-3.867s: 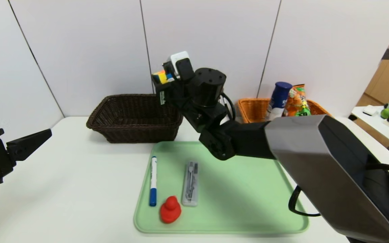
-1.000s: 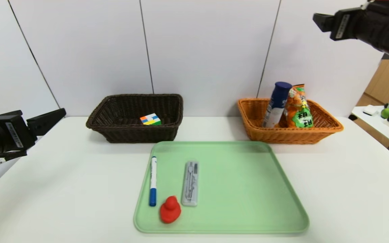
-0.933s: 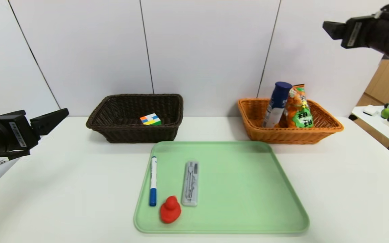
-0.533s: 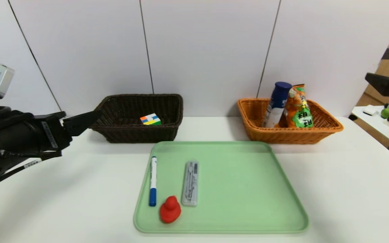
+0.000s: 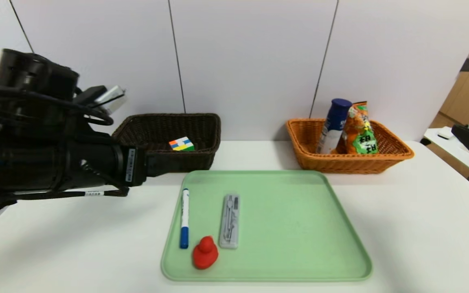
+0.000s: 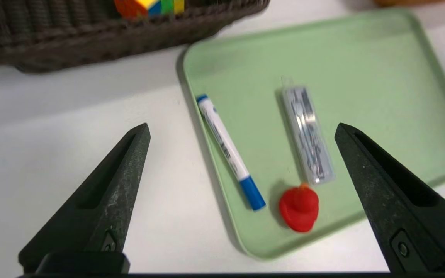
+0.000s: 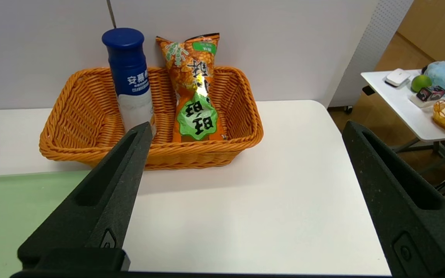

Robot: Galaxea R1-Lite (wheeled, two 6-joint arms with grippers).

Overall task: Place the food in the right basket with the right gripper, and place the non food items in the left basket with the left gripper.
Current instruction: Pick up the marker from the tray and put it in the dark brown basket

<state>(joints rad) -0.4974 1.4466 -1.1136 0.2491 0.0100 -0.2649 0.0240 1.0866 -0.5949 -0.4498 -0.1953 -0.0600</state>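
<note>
On the green tray lie a blue-capped white marker, a grey clear case and a red toy duck. My left gripper is open and empty. It hovers in front of the dark left basket, just left of the tray. The left wrist view shows the marker, the case and the duck below the left gripper. A colour cube lies in the dark basket. My right gripper is open and empty at the far right.
The orange right basket holds a blue-capped bottle and an orange snack bag. A wall stands close behind both baskets. A side table with small items stands off the right table edge.
The cube went from the right gripper into the dark basket. The right arm swung up, then down to the far right. The left arm has moved right toward the tray.
</note>
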